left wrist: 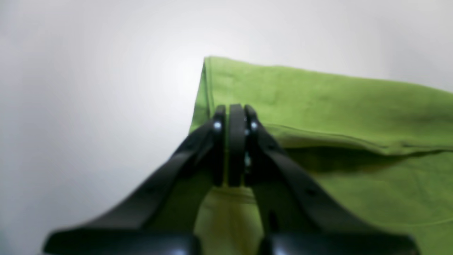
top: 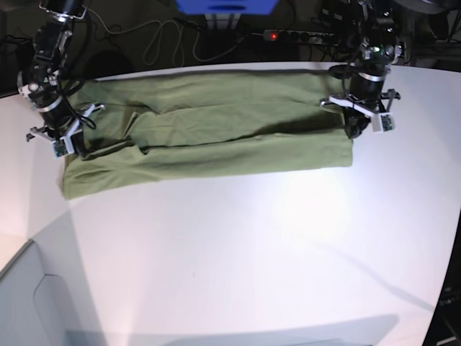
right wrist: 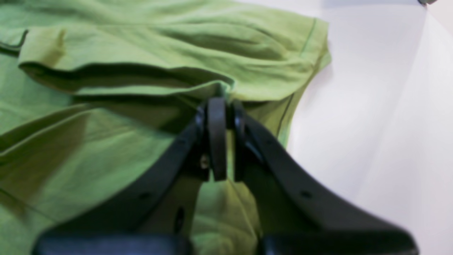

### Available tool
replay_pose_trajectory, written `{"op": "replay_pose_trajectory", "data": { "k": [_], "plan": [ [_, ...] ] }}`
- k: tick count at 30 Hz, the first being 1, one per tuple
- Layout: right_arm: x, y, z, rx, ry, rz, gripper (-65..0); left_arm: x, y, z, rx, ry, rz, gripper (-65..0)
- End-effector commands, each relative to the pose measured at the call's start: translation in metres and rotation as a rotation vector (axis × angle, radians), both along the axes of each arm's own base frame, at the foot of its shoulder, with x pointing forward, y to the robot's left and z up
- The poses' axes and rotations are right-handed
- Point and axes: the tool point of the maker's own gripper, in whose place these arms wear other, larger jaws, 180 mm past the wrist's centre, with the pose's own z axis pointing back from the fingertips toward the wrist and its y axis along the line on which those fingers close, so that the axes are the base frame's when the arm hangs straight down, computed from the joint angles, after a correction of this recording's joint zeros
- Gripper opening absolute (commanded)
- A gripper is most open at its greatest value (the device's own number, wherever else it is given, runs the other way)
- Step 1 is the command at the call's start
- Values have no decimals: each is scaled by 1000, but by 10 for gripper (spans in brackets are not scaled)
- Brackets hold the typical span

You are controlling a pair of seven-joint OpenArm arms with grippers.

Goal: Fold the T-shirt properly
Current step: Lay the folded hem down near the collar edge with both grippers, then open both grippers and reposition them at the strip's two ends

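The T-shirt (top: 216,137) is an olive-green cloth lying in a long band across the far part of the white table (top: 252,252), with a lengthwise fold along its middle. My left gripper (top: 353,131) stands at the band's right end. In the left wrist view the left gripper (left wrist: 235,108) is shut, and a raised flap of the T-shirt (left wrist: 318,99) runs off from its tips. My right gripper (top: 78,150) is at the band's left end. Seen from the right wrist, the right gripper (right wrist: 223,102) is shut on a lifted fold edge of the T-shirt (right wrist: 106,148).
Behind the table lie cables (top: 158,40), a power strip with a red light (top: 288,34) and a blue object (top: 227,6). The table's left corner drops off near the front left (top: 29,241). Bare white surface fills the near half.
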Motion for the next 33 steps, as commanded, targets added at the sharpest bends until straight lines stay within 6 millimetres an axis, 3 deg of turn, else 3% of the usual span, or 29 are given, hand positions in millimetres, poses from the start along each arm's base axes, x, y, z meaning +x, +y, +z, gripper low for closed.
{"op": "replay_pose_trajectory", "data": {
  "k": [1,9,15,29,33],
  "plan": [
    [7,-1,13,-2,-46,20,-648,3,1,13,9,-47,-1,-650],
    [7,-1,13,0,-45,20,-648,2,0,13,8,-46,-1,-650],
    [7,-1,13,1,-45,19,-647,-2,3,-2,0,-7,10,-650],
    [1,-1,9,-1,-29,21,-643,-6,1,-5,-15,3,22,-650],
    [1,-1,9,-1,-29,21,-557,-5,-1,-5,-13,4,12,-650]
  ]
}}
